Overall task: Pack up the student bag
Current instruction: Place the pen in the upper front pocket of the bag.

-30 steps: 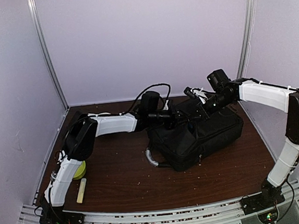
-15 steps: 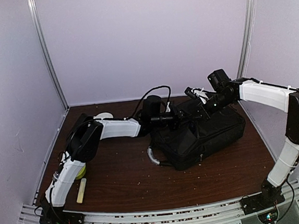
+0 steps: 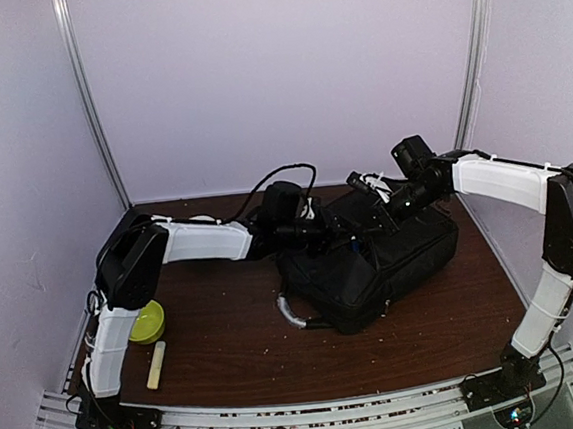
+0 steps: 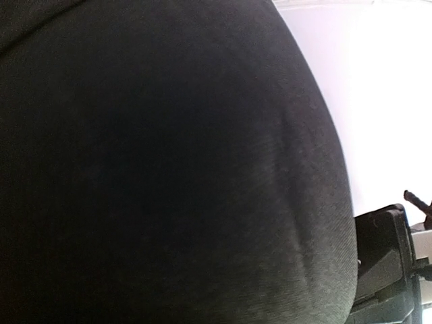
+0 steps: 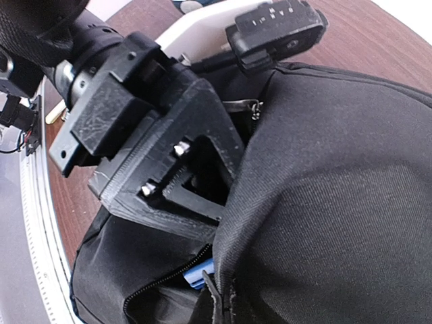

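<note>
The student bag (image 3: 391, 261) is a large black soft bag lying right of the table's middle, with its grey handle (image 3: 289, 312) at the near left corner. My right gripper (image 3: 367, 189) is at the opening in the middle of the bag's top, shut on the flap and holding it raised. My left gripper (image 3: 320, 230) reaches under that flap into the opening, so its fingertips are hidden. In the right wrist view its black body (image 5: 145, 128) goes in beside the zipper, and a small blue thing (image 5: 201, 274) lies inside. Black fabric (image 4: 169, 169) fills the left wrist view.
A yellow-green bowl (image 3: 146, 322) and a pale stick (image 3: 157, 364) lie at the near left by the left arm's base. Black cables (image 3: 283, 175) loop over the left wrist. Walls enclose the table at the back and on both sides.
The left arm's elbow has swung left, uncovering the green bowl, and its wrist has drawn back a little. The bag and the right gripper have shifted slightly left.
</note>
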Controlling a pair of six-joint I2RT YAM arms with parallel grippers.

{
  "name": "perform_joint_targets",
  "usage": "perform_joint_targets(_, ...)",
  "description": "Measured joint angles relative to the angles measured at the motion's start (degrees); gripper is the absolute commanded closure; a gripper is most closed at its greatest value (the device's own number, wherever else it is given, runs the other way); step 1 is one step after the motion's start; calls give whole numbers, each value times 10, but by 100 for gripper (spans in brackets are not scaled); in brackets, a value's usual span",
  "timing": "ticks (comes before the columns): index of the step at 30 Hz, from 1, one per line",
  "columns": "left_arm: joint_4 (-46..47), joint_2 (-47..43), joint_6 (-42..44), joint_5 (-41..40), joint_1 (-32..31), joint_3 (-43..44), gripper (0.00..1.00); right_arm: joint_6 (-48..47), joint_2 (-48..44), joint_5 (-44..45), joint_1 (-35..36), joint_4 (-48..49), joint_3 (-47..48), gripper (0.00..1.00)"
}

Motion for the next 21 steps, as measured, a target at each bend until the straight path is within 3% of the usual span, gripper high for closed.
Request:
perform_joint_targets(13,-184,-92,129,-35,-6,-32,66,0,-2,-18,8,-10,0,100)
perform_joint_targets(21,-361,-219,294,-70,-10,-39,66,0,-2,-18,7,-14,0,100)
